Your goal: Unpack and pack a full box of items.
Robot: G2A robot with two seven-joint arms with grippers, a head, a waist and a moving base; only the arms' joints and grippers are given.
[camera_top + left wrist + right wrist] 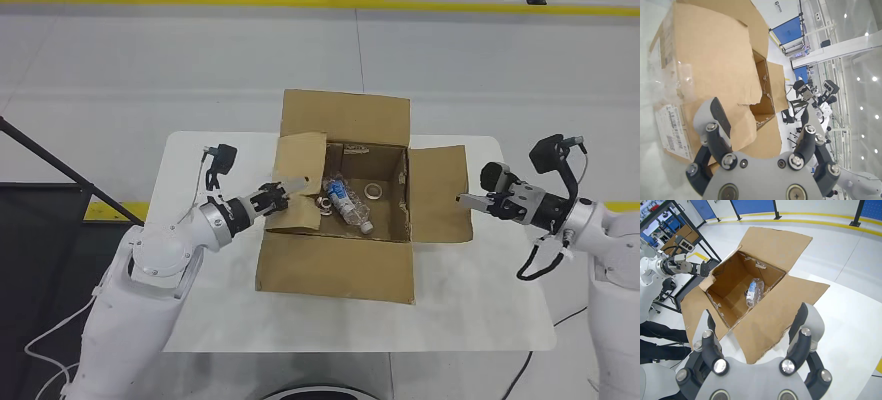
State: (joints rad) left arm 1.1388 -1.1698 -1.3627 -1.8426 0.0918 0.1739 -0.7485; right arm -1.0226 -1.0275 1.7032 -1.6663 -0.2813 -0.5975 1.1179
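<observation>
An open cardboard box [335, 265] stands in the middle of the white table [470, 310]. Inside lie a crumpled clear plastic bottle [350, 207] [754, 292] and a tape roll [375, 189]. My left gripper [283, 190] [762, 117] is open at the box's torn left flap [725, 75], with the flap's edge between its fingers. My right gripper [468, 199] [757, 321] is open at the outer edge of the right flap [440, 195] [772, 317], which lies flat outward. The back flap [345, 118] is folded open outward.
Bare tabletop lies in front of the box and to both sides of it. A dark mat and a black pole [60, 165] are on the floor left of the table. A yellow floor line [120, 212] runs behind the table.
</observation>
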